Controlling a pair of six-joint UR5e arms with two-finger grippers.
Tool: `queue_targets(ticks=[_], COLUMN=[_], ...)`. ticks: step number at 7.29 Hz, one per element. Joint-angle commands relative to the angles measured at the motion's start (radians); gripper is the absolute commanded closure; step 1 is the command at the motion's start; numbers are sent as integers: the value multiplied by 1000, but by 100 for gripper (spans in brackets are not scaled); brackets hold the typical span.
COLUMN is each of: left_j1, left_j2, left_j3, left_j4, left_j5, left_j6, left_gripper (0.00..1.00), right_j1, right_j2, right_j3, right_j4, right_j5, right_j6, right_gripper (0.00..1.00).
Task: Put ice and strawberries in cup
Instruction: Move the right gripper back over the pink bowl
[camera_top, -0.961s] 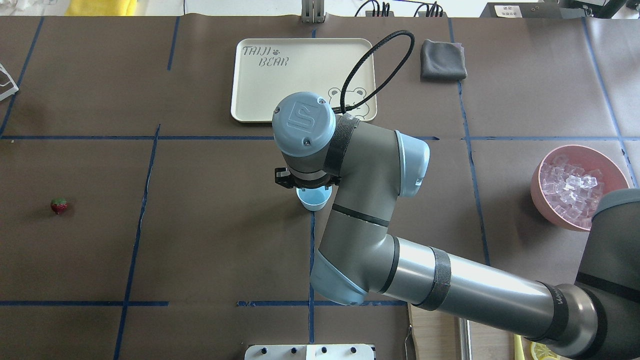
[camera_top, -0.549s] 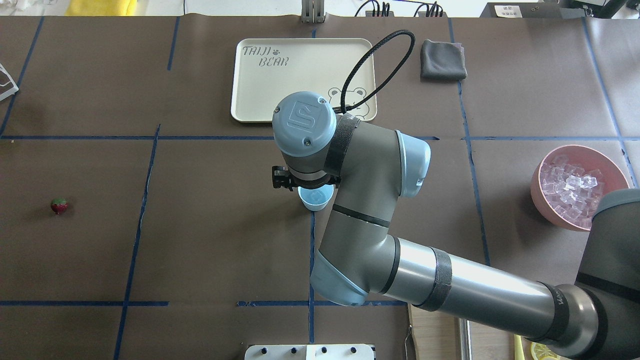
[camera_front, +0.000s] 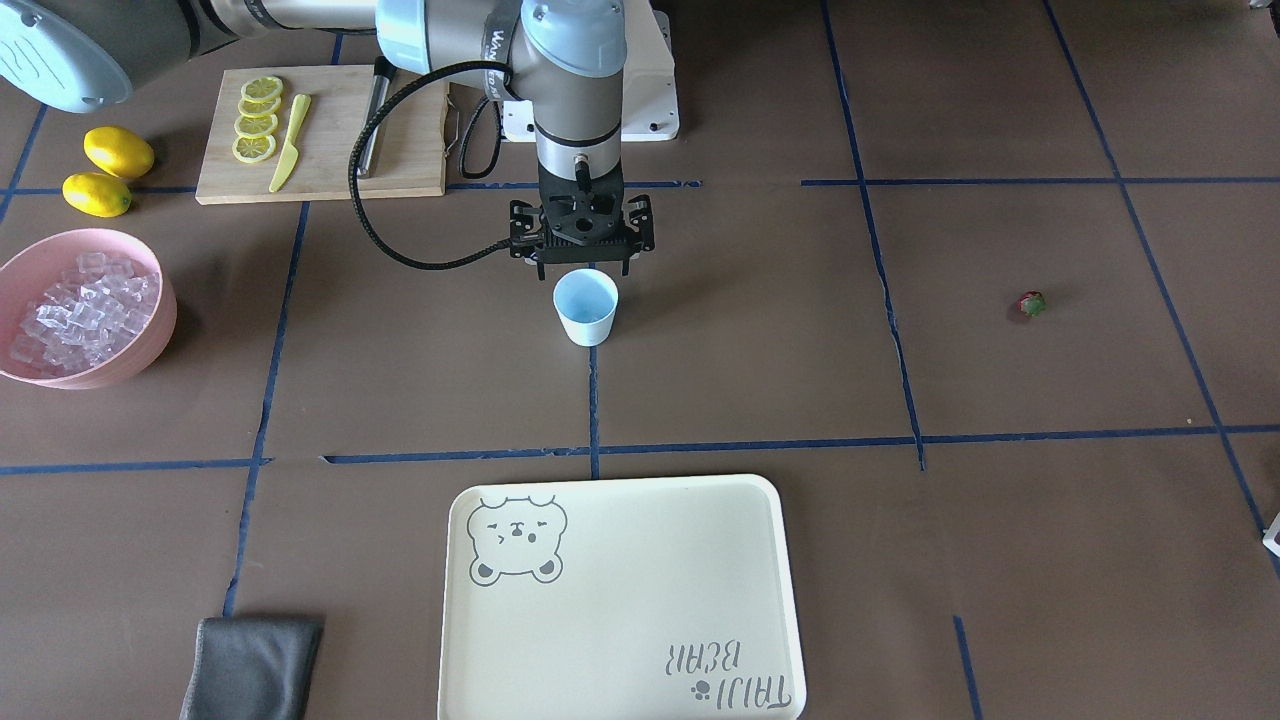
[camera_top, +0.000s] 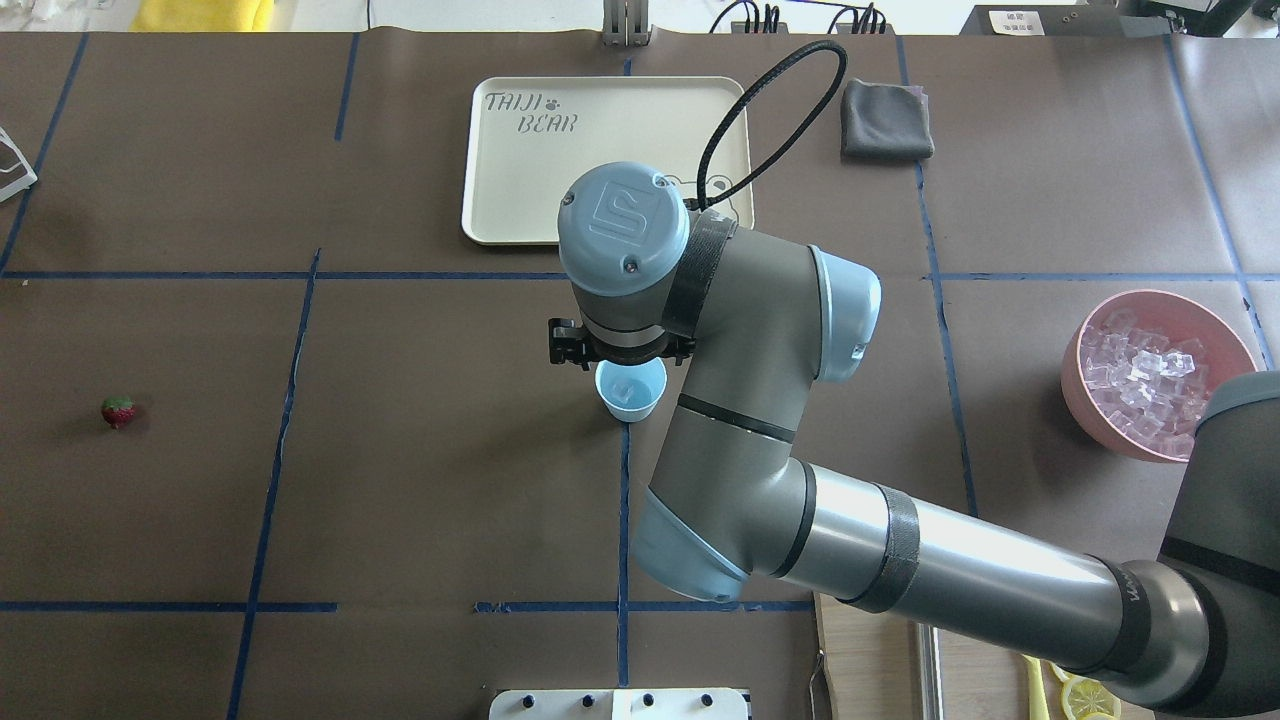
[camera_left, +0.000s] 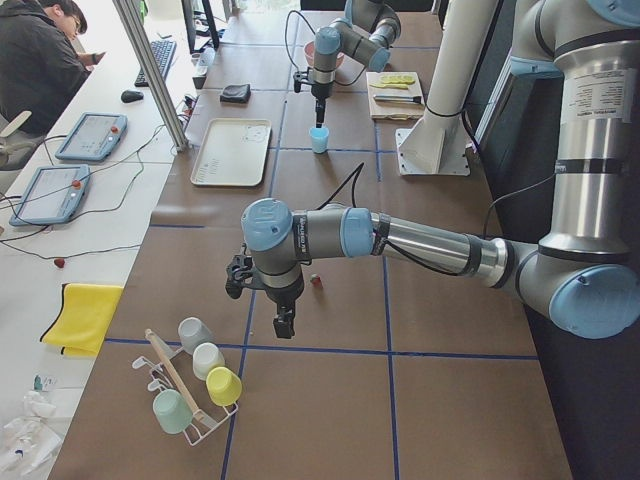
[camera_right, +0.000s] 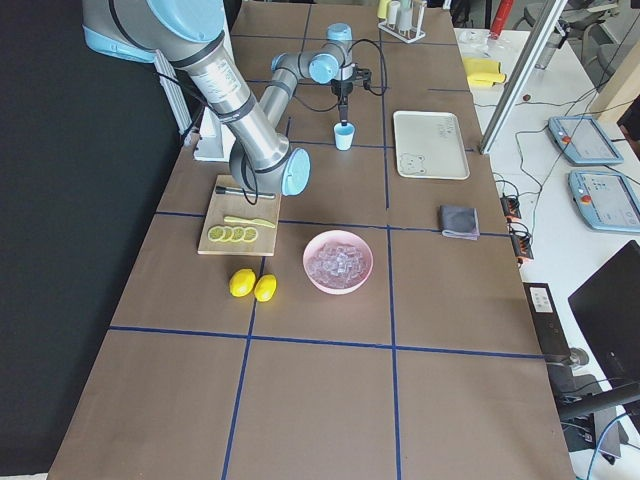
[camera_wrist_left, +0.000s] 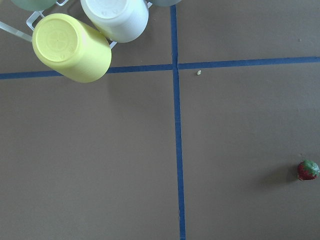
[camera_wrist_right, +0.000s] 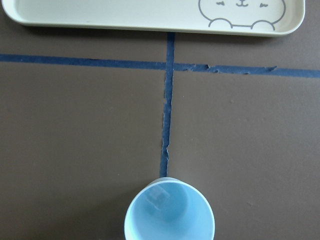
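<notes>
Now the ice step is judged nearly done: one cube lies in the cup, directly under the right pincer, which is spread open and empty. Next, the strawberry near the left pincer (opening cannot be told) should be fetched.

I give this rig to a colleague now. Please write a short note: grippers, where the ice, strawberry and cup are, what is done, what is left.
Right gripper: open, empty, just above the cup.
Left gripper: hangs above the table near the strawberry; open or shut cannot be told.
Cup: upright at mid-table, one ice cube seems to lie inside.
Other ice: in the pink bowl.
Left to do: strawberry into the cup, perhaps more ice.
</notes>
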Motion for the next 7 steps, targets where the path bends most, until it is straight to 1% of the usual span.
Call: queue_targets(ticks=[1,3,4,5,7], left_j1=[0,0,0,0,0], left_j2=[0,0,0,0,0], left_j3=[-1,-1,-1,-1,-5], left_j4=[-1,-2,-2,-2,-2], left_j5=[0,0,0,0,0], left_j6=[0,0,0,0,0], left_gripper=[0,0,0,0,0], right_j1=[99,221,272,314,402], right_j2=[-75,-230,-311,-391,-507], right_j3=[118,299,361,395,427], right_j4=[-42,-109,-109,-103,-94], right_j5=[84,163,179,191,251], right_j6=[-105,-302,-402,-514,-675], right_gripper=[0,0,0,0,0])
